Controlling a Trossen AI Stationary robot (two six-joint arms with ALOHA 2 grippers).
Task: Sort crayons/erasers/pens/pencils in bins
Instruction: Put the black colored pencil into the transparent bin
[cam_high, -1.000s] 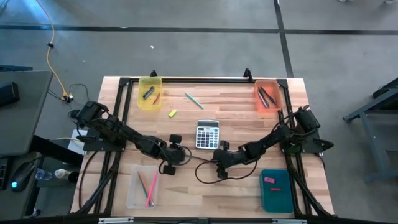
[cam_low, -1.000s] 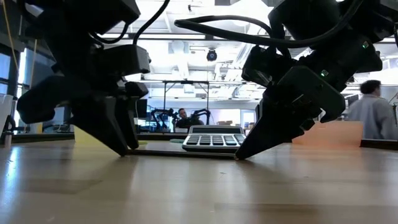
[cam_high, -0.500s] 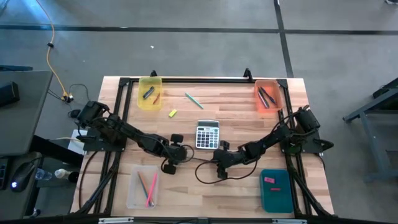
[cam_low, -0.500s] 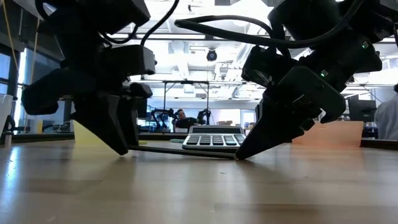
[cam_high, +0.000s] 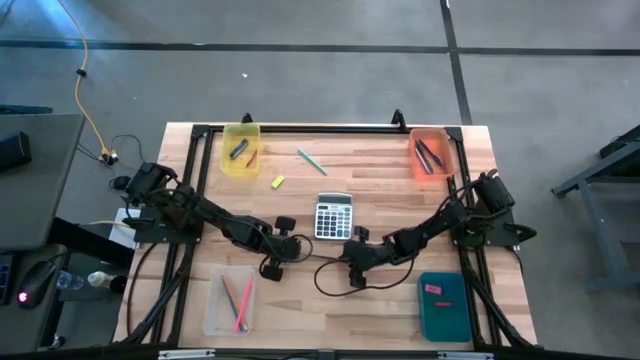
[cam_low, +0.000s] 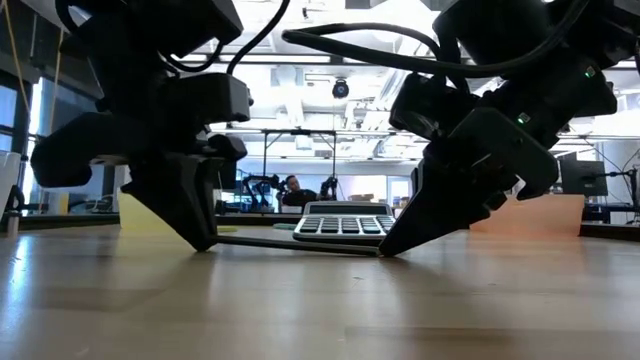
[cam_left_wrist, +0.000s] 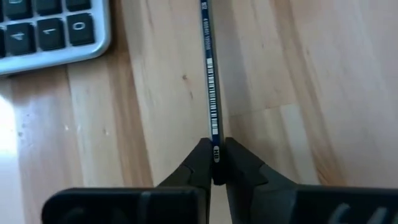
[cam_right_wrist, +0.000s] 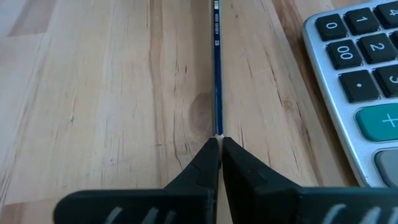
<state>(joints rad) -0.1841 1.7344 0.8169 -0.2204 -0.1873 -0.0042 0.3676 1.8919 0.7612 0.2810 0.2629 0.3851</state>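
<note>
left hand is pinched shut on one end of a blue pencil that's lying flat on the tabletop, roughly mid-tabletop, just in front of the calculator. right hand is shut too, tips down right at the pencil's other end, but i can't tell if it's actually gripping or just touching. so i'd say we're at the pick-up step for this pencil. next i reckon i need to lift the left hand clear and carry it to the clear bin near the front left corner, where other pencils sit. the right hand probably has to back off first so it doesn't drag the pencil.
</note>
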